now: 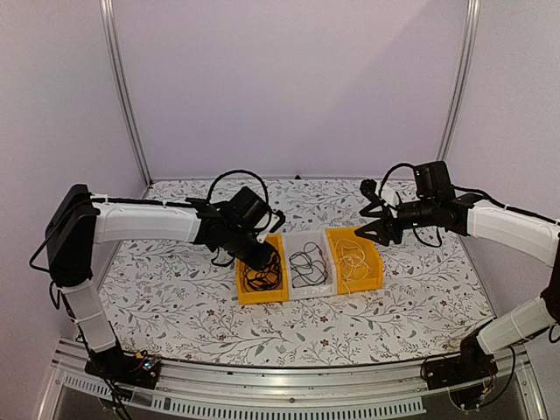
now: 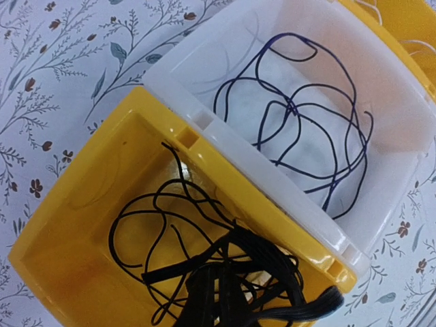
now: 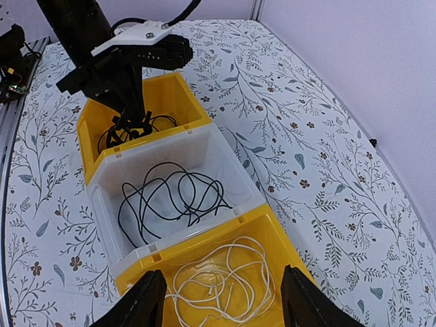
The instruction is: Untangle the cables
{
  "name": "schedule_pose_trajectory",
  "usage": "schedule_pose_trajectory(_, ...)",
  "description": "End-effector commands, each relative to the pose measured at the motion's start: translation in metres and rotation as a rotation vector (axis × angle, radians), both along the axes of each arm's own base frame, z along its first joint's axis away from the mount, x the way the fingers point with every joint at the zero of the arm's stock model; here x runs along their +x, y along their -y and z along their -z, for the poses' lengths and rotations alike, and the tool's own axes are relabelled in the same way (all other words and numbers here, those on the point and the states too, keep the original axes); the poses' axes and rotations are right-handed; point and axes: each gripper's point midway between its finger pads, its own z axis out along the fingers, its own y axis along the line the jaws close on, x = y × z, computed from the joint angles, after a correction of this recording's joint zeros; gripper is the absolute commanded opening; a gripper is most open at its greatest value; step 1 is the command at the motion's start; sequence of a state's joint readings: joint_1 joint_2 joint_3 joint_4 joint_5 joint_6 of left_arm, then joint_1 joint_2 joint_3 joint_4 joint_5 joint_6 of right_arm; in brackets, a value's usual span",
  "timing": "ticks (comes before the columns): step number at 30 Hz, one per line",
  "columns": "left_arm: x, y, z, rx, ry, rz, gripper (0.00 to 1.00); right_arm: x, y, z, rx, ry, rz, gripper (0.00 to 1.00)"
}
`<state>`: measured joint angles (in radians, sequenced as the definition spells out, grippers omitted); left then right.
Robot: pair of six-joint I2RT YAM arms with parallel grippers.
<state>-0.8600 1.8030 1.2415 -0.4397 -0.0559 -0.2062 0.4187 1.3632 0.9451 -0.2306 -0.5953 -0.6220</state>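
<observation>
Three bins in a row, each holding cables in loose loops with no single long axis: a black tangle in the left yellow bin, one black cable in the white bin, and a cream cable in the right yellow bin. The left gripper, pressed together, dips into the tangle; whether it pinches a strand is hidden. The right gripper, spread, hovers above the cream cable.
</observation>
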Motion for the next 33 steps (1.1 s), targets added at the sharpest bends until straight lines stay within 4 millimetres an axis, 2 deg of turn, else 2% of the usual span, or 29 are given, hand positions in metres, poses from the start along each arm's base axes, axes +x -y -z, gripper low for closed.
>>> schedule_pose_trajectory(1, 0.002, -0.003, 0.014, 0.047, -0.036, 0.0, 0.0, 0.0, 0.001, 0.002, -0.009, 0.004, 0.0, 0.62)
schedule_pose_trajectory(9, 0.001, -0.004, 0.021, 0.054, -0.056, -0.008, 0.0, 0.0, 0.001, 0.004, -0.012, -0.001, -0.004, 0.62)
schedule_pose_trajectory(12, 0.001, -0.005, 0.019, 0.063, -0.061, -0.019, 0.17, 0.0, 0.001, 0.004, -0.012, 0.0, -0.004, 0.62)
schedule_pose_trajectory(16, -0.002, -0.011, 0.007, 0.062, -0.056, -0.034, 0.26, 0.0, 0.001, 0.002, -0.014, 0.007, 0.0, 0.62)
schedule_pose_trajectory(27, -0.012, -0.037, -0.042, -0.011, 0.027, -0.063, 0.37, 0.001, 0.002, 0.001, -0.013, 0.008, 0.007, 0.62)
schedule_pose_trajectory(33, -0.015, -0.035, -0.057, -0.181, 0.004, -0.024, 0.39, 0.002, 0.002, 0.002, -0.015, 0.002, 0.01, 0.63)
